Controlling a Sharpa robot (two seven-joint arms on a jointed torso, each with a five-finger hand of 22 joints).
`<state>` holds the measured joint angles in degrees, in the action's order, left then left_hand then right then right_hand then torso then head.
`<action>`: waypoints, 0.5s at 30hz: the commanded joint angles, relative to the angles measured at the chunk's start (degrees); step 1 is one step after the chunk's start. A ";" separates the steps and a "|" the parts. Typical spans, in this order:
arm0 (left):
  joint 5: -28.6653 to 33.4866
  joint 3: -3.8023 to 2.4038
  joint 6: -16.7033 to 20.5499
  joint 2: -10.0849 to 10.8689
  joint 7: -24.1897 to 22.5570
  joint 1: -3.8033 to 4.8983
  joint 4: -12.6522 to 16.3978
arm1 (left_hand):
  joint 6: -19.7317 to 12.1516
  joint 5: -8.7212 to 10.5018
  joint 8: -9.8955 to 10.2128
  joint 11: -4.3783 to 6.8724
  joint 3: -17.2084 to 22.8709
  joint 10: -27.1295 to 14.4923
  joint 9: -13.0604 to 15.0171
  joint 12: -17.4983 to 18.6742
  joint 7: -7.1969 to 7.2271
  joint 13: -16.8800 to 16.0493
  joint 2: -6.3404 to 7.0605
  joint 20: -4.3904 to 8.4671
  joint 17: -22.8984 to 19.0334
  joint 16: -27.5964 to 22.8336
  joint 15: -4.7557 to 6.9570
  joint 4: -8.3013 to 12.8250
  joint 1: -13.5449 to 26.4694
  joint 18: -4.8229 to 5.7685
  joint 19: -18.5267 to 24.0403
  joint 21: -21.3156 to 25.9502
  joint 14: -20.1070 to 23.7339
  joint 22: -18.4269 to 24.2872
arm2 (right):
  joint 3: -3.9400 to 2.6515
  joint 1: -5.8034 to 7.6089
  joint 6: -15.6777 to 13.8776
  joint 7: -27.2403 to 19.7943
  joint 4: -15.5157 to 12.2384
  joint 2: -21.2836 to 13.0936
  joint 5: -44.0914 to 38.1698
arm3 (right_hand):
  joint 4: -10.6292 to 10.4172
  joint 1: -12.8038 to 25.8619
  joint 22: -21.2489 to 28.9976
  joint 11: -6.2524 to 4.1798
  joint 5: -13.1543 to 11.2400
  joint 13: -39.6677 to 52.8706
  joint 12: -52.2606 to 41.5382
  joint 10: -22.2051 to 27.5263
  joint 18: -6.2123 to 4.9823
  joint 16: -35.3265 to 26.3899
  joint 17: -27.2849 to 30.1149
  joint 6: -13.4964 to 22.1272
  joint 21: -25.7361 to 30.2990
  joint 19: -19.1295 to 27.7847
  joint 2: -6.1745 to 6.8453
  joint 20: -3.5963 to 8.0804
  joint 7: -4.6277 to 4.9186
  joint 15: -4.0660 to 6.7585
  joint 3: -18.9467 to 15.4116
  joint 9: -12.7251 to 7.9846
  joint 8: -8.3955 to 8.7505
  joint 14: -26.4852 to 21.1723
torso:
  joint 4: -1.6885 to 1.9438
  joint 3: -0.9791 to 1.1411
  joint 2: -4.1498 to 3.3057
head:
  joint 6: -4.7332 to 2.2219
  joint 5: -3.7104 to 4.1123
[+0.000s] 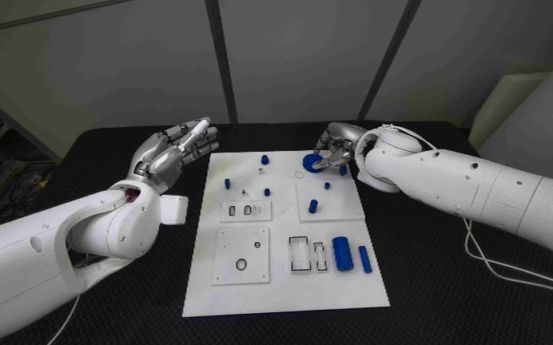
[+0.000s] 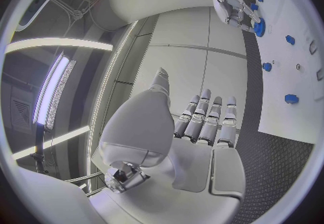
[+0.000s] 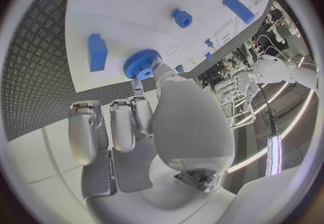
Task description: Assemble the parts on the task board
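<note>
The white task board [image 1: 288, 281] lies in the middle of the black table. At its far edge my right hand [image 1: 334, 144] pinches a blue gear [image 1: 312, 163] between thumb and a finger. The right wrist view shows the gear [image 3: 140, 63] at the fingertips, just over the board, beside a blue block [image 3: 97, 52]. My left hand [image 1: 175, 149] is raised left of the board, fingers straight and apart, holding nothing. In the left wrist view its palm [image 2: 196, 132] is bare, and the right hand [image 2: 233, 5] with the gear [image 2: 260, 27] is beyond it.
A thick blue cylinder [image 1: 341, 251] and a thin blue rod [image 1: 364, 259] lie near the board's front right. Several small blue pegs [image 1: 264, 159] stand on its far half. A black ring [image 1: 241, 264] sits on a front plate. A white cable [image 1: 484, 257] trails at the right.
</note>
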<state>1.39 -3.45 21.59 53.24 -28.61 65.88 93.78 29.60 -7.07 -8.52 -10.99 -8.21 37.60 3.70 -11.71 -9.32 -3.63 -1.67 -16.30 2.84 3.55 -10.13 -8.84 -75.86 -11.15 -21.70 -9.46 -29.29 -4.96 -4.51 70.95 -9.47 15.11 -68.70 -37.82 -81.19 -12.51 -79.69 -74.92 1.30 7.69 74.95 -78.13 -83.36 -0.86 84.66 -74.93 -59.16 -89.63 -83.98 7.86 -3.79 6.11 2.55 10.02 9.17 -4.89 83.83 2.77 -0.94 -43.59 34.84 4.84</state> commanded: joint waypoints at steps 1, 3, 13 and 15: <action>-0.45 -0.06 -0.71 0.03 -0.21 0.09 0.08 | -0.37 -0.25 0.04 -0.03 -0.10 0.09 -0.09 0.19 -3.81 0.01 -0.55 0.02 0.03 -0.07 0.06 0.30 -0.09 0.84 -0.04 -0.34 -0.19 0.01 | 0.12 -0.11 -0.51 0.66 -0.52 -0.04 -3.08 | 0.72 -0.35 -15.08 -0.12 0.23 4.63 -0.80 -0.71 0.86 0.31 -3.43 -0.96 -0.37 -6.02 -0.87 -0.01 -0.27 0.23 0.26 0.27 -0.37 3.79 | 0.01 0.00 0.02 | 0.01 0.03; -0.45 -0.06 -0.71 0.06 -0.19 0.09 0.09 | -0.47 -0.26 0.08 0.02 -0.18 0.03 -0.13 0.26 -3.76 0.01 -0.57 0.04 0.03 -0.12 0.08 0.46 -0.12 0.83 -0.08 -0.38 -0.18 0.02 | 0.13 -0.15 -1.88 0.40 -0.98 -0.22 -4.26 | 1.06 -0.53 -15.08 -0.23 0.29 4.99 -1.17 -0.90 0.86 0.32 -3.45 -1.34 -0.37 -6.02 -1.13 0.07 -0.38 0.32 0.46 0.39 -0.40 3.79 | 0.03 0.03 0.01 | -0.01 0.01; -0.45 -0.06 -0.70 0.14 -0.13 0.08 0.10 | -0.48 -0.26 0.08 0.02 -0.18 0.03 -0.13 0.26 -3.76 0.01 -0.57 0.04 0.03 -0.12 0.08 0.46 -0.12 0.83 -0.08 -0.38 -0.18 0.02 | 0.13 -0.24 -9.32 -1.82 -4.07 -1.00 -6.51 | 1.98 -0.35 -15.08 -0.59 4.98 6.54 -2.73 -1.72 0.86 0.32 -3.49 -2.63 -0.37 -6.02 -1.85 0.44 -0.77 0.66 1.27 0.87 -0.17 3.80 | 0.06 -0.02 0.04 | -0.27 0.02; -0.45 -0.06 -0.68 0.15 -0.13 0.08 0.09 | -0.66 -0.27 0.14 0.04 -0.21 0.01 -0.16 0.28 -3.76 0.02 -0.57 0.04 0.03 -0.13 0.09 0.51 -0.13 0.82 -0.12 -0.40 -0.20 0.01 | 0.12 -0.25 -10.10 -2.00 -5.22 -1.20 -6.91 | 2.05 -0.30 -15.08 -0.64 5.22 6.73 -2.92 -1.83 0.86 0.33 -3.50 -2.84 -0.37 -6.02 -1.97 0.48 -0.83 0.70 1.37 0.93 -0.18 3.80 | 0.04 -0.02 0.03 | -0.35 0.02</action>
<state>1.39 -3.45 21.55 53.36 -28.53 65.88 93.81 29.26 -7.07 -8.52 -10.99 -8.45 37.60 3.62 -11.71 -9.24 -3.63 -1.67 -16.30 2.84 3.55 -10.13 -8.60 -75.86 -11.15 -21.70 -9.62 -29.29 -4.96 -4.34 70.56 -15.26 14.54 -73.28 -38.98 -85.75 -10.80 -79.96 -74.91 0.81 12.76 74.94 -80.76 -83.85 -0.87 84.66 -74.93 -61.04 -89.63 -83.98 6.78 -3.78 5.94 2.77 11.38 9.50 -4.65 84.05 2.77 -0.93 -43.57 34.56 4.83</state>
